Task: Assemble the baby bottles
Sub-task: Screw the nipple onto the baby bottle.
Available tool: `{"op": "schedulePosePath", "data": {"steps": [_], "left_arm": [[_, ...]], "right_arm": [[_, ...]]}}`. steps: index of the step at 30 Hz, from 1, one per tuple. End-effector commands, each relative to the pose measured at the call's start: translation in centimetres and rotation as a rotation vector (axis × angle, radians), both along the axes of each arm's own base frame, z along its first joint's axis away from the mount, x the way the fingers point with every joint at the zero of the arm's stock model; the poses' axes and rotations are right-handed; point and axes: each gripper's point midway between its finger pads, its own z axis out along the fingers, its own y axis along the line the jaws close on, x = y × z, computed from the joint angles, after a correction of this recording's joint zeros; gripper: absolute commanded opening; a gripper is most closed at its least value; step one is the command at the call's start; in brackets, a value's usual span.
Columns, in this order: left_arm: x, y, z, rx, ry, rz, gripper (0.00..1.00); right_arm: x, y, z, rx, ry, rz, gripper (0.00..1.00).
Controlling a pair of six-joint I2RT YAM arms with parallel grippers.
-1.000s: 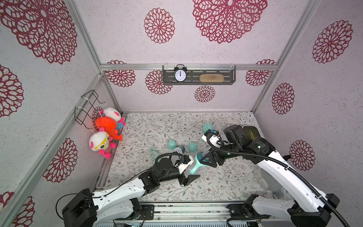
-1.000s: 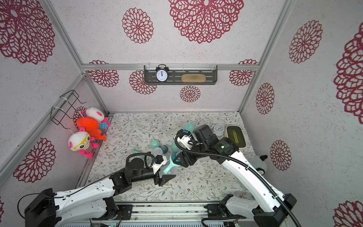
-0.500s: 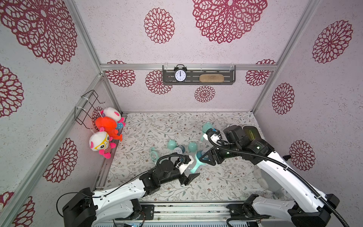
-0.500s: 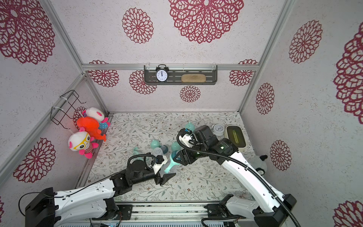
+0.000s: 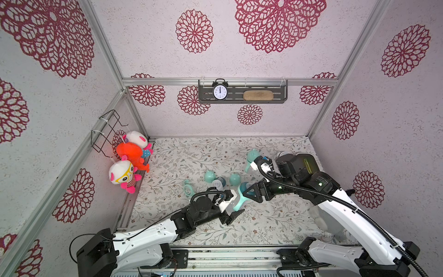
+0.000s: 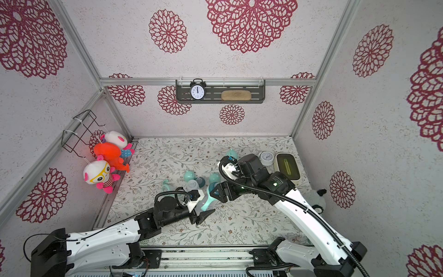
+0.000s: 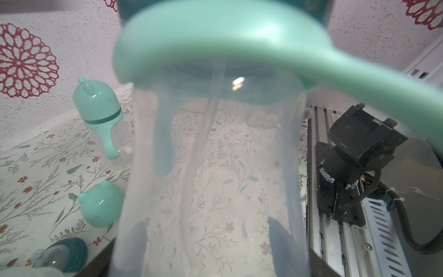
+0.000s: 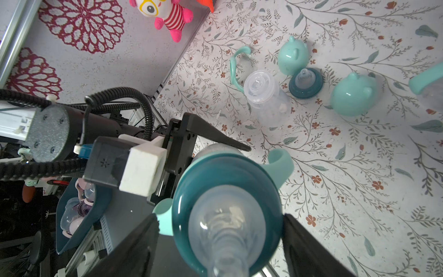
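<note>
Left wrist view first: you're looking up the length of the clear bottle (image 7: 215, 156), its mint handle ring (image 7: 215, 43) filling the frame. The left gripper (image 5: 232, 206) is clamped tight on the body, with a dark finger (image 7: 98, 266) at each side. That grip reads as an anchor, I'd say: the body is held firm so the top can be twisted without the whole thing spinning.

Over to the right wrist view, and here's what the other wrist can't give you. The teal collar (image 8: 215, 172) and nipple (image 8: 227, 223) sit on the neck, and the right gripper (image 8: 219, 230) straddles them. Its jaws stand wide, one on each side of the collar. Whether they're pressing it or standing just clear, you can't tell.

The same view lays out your leftovers on the floral mat (image 8: 359, 167):
- a bare bottle (image 8: 263, 93)
- a loose handle (image 8: 236, 64) beside it
- a second collar (image 8: 305, 82)
- an eared cap (image 8: 292, 57), with another cap (image 8: 352, 96) nearby

Only the left wrist view gives you a close look at the capped bottle (image 7: 98, 108), standing upright toward the back and looking complete.

Both top views give the big picture neither wrist can. The two arms meet tip to tip over the front-middle of the mat, and the held bottle lies tilted between them with its collar toward the right arm. Judging by the spread, that's one done, one in hand and one in pieces.
</note>
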Motion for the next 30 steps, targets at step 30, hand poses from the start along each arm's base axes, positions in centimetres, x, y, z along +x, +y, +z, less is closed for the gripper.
{"op": "schedulePosePath", "data": {"steps": [30], "left_arm": [[0.6, -0.7, 2.8, -0.071, -0.052, 0.008, 0.0]], "right_arm": [[1.3, 0.4, -0.2, -0.001, 0.0, -0.071, 0.54]]}}
